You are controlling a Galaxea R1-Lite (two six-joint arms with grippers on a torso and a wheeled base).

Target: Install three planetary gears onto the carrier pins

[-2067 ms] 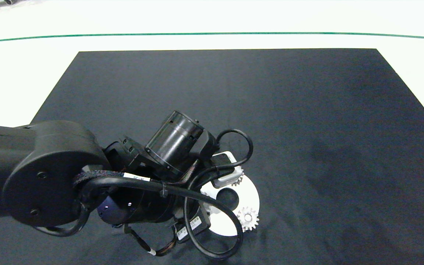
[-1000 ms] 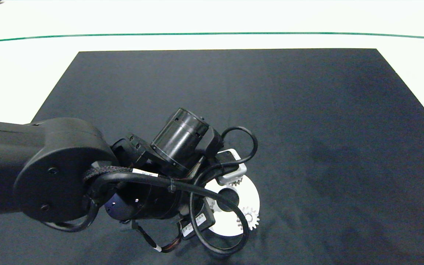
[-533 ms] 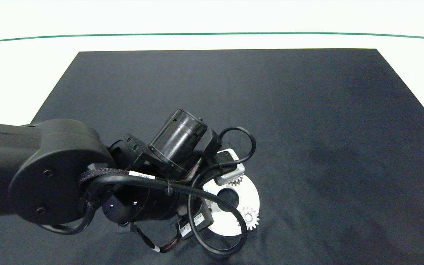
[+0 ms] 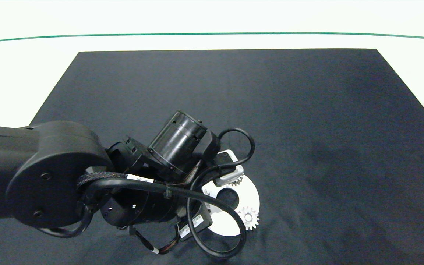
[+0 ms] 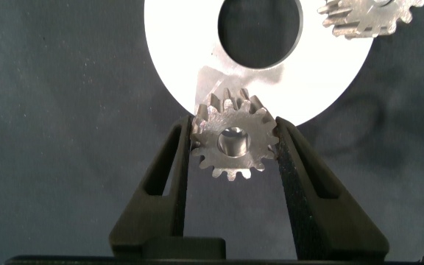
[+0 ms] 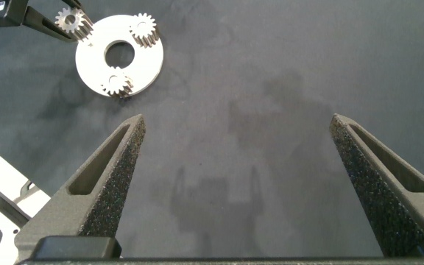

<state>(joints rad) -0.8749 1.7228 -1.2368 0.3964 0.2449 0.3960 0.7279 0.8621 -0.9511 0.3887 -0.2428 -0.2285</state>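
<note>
Since half a second earlier the left arm had dipped slightly toward the near edge of the mat, barely shifting over the disc. Its left gripper [image 5: 233, 147] was clenched on a gear [image 5: 233, 142], the two fingers [image 5: 179, 158] pressing the teeth from either side, the gear's flat face and centre hole turned to the wrist camera. Just beyond the fingertips lay the white disc [image 5: 182, 66], the held gear overlapping its rim; whether the gear touched the disc or sat on a pin could not be told. Farther across the disc, past its large centre hole, a second gear [image 5: 366, 18] sat on the disc near its rim. From above, two gears showed on the disc [image 4: 252, 200]: one [image 4: 248, 218] by the rim, one [image 4: 236, 180] half hidden under the wrist. The right wrist view showed three gears at the disc [image 6: 120, 55], the held one [image 6: 72, 22] at its edge. All of this rested on a black mat [image 4: 307, 110]. The right gripper [image 6: 238, 191] hung released, fingers wide apart, well away from the disc
</note>
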